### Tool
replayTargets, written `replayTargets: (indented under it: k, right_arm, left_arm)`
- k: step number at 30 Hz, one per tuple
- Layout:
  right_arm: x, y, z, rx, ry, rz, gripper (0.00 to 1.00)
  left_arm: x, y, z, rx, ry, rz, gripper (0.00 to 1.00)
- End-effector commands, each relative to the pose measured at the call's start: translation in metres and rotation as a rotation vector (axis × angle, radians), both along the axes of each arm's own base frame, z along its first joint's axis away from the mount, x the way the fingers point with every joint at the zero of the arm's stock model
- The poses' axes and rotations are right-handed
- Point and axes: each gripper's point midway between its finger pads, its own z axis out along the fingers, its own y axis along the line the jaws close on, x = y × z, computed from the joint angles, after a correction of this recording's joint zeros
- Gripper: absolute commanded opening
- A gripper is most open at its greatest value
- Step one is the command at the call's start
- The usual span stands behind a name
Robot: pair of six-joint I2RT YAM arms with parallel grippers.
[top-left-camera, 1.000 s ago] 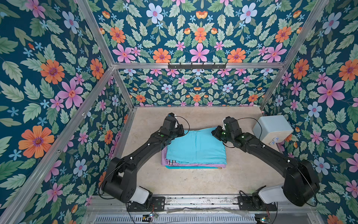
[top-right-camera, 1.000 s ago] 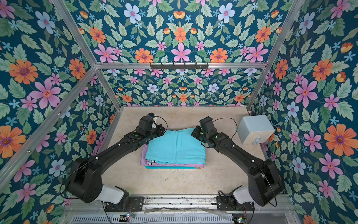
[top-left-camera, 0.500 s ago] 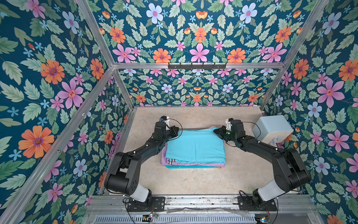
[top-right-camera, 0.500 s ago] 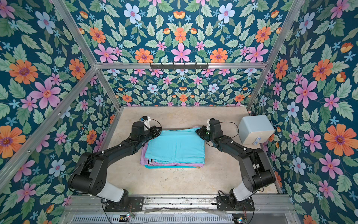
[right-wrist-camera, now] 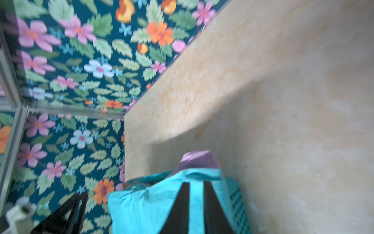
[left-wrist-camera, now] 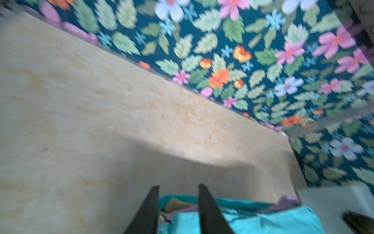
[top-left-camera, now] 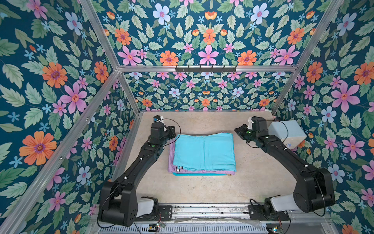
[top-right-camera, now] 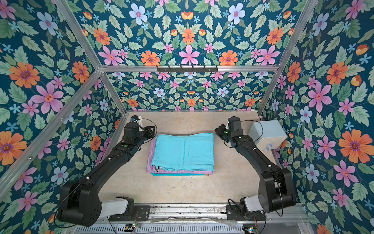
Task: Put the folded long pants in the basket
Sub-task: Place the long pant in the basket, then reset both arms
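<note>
The basket [top-left-camera: 199, 174] stands in the middle of the table [top-left-camera: 202, 192] and it is full. The folded long pants [top-left-camera: 202, 141] lie stacked in it, the turquoise pair [top-left-camera: 204, 156] on top and the lilac pair [top-left-camera: 171, 158] under it, so only a teal strip of the rim shows at the near side. The left gripper [top-left-camera: 171, 130] hovers just beside the far left corner of the stack, its jaws partly apart and empty. The right gripper [top-left-camera: 239, 131] is just beside the far right corner, its jaws only a little apart, holding nothing. A pale blue box [top-left-camera: 286, 132] stands at the far right.
</note>
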Motion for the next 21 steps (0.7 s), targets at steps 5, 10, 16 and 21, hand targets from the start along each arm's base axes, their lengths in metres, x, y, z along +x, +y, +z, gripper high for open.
replayTargets:
  k: [5, 10, 16, 21]
  right_arm:
    - [-0.038, -0.118, -0.046, -0.620, 0.059, -0.238, 0.71]
    - [-0.059, -0.144, -0.071, -0.820, -0.036, -0.268, 0.82]
    - [-0.056, -0.154, -0.086, -0.873, -0.167, -0.325, 0.83]
    - [-0.039, -0.153, -0.071, -0.881, -0.344, -0.351, 0.84]
  left_arm:
    - [-0.056, 0.120, -0.012, 0.369, -0.029, 0.557, 0.93]
    - [-0.065, 0.126, -0.037, 0.506, -0.125, 0.535, 0.95]
    - [-0.051, 0.115, -0.086, 0.588, -0.091, 0.438, 0.99]
    - [-0.031, 0.100, -0.086, 0.638, -0.210, 0.334, 0.99]
